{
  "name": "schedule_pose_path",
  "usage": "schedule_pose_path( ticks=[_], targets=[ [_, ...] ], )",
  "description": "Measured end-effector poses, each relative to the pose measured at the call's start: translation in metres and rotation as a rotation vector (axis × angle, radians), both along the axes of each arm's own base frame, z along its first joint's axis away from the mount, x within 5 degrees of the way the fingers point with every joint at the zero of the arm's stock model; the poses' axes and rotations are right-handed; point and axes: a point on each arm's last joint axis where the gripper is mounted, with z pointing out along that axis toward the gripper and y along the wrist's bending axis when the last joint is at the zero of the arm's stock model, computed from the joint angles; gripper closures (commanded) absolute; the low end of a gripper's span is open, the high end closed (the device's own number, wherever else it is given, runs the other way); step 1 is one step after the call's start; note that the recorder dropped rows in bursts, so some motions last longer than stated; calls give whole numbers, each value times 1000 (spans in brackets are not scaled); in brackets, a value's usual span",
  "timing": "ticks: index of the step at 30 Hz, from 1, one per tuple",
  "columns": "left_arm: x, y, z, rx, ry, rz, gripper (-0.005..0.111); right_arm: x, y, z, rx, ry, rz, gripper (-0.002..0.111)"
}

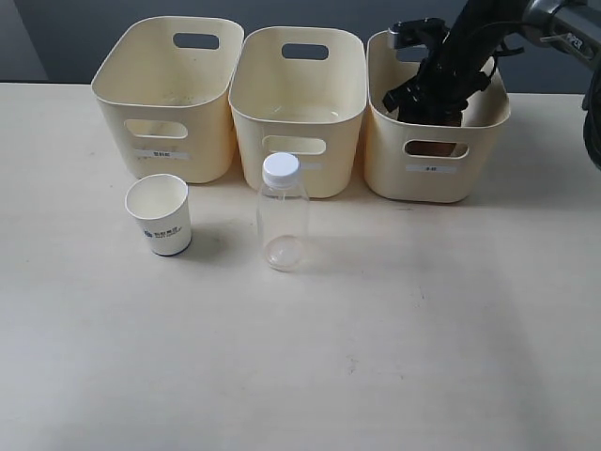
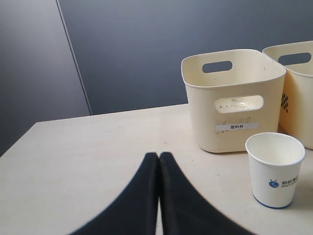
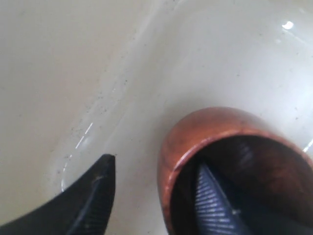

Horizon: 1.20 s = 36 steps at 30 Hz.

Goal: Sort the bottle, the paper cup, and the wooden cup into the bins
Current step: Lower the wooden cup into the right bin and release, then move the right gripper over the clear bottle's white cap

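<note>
The wooden cup (image 3: 195, 132) sits upright on the floor of the right bin (image 1: 385, 169). My right gripper (image 3: 155, 161) reaches down into that bin (image 1: 427, 99) and is open. One finger is inside the cup's mouth and the other stands apart from its outer wall. A brown patch of the cup shows through the bin's front slot (image 1: 437, 148). The paper cup (image 1: 160, 214) stands in front of the left bin (image 1: 113, 103). The bottle (image 1: 282, 211) stands in front of the middle bin (image 1: 249, 122). My left gripper (image 2: 159, 155) is shut on nothing, high over the table and short of the paper cup (image 2: 275, 169).
The three bins stand side by side along the back of the pale table (image 1: 376, 357). The left bin (image 2: 205, 112) and middle bin (image 2: 298, 98) hold nothing that I can see. The right arm (image 1: 554, 23) comes in from the upper right corner.
</note>
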Motion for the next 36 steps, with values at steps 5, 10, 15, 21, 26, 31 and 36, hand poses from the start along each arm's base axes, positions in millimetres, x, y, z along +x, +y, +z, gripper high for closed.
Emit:
schedule_pose_path(
  ticks=[5,10,15,21,26,31,36],
  targets=[
    [0,0,0,0,0,0,107,-5,-1,36,8,-60,4,61],
    [0,0,0,0,0,0,107,-19,-1,102,44,-183,4,61],
    [0,0,0,0,0,0,107,-45,3,170,138,-293,-2,61],
    [0,0,0,0,0,0,107,-88,28,223,183,-378,73,61],
    [0,0,0,0,0,0,107,-127,73,234,188,-376,241,51],
    [0,0,0,0,0,0,107,-157,119,221,185,-319,404,29],
    [0,0,0,0,0,0,107,-175,149,214,192,-290,489,30]
  ],
)
